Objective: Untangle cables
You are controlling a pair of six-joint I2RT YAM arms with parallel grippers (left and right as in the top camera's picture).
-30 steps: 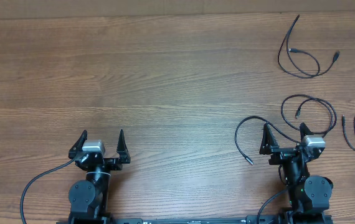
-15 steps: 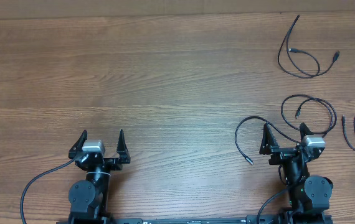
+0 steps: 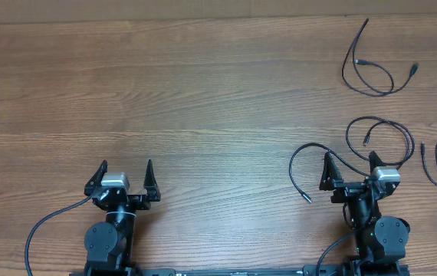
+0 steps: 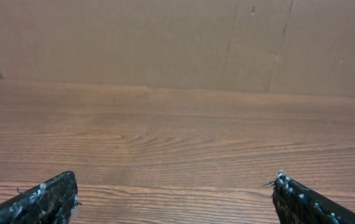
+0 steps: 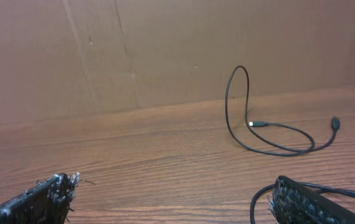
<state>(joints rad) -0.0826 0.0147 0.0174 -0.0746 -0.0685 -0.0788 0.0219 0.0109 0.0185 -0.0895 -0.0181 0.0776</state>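
Two grippers – left gripper [image 3: 126, 165], right gripper [image 3: 349, 159] – rest at the wooden table's [image 3: 203, 100] near edge, jaws wide apart and empty. The cables [image 3: 291, 165] lie looped beside and beyond the right one – a cardboard wall [image 4: 134, 43] stands behind. Nothing has moved since before.

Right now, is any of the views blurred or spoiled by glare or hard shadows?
Overhead view: even, soft light, no glare on the table, thin cables sharp. Left wrist view: grain slightly soft, left end effector cropped at the bottom edge. Right wrist view: the cable is crisp against the cardboard wall.
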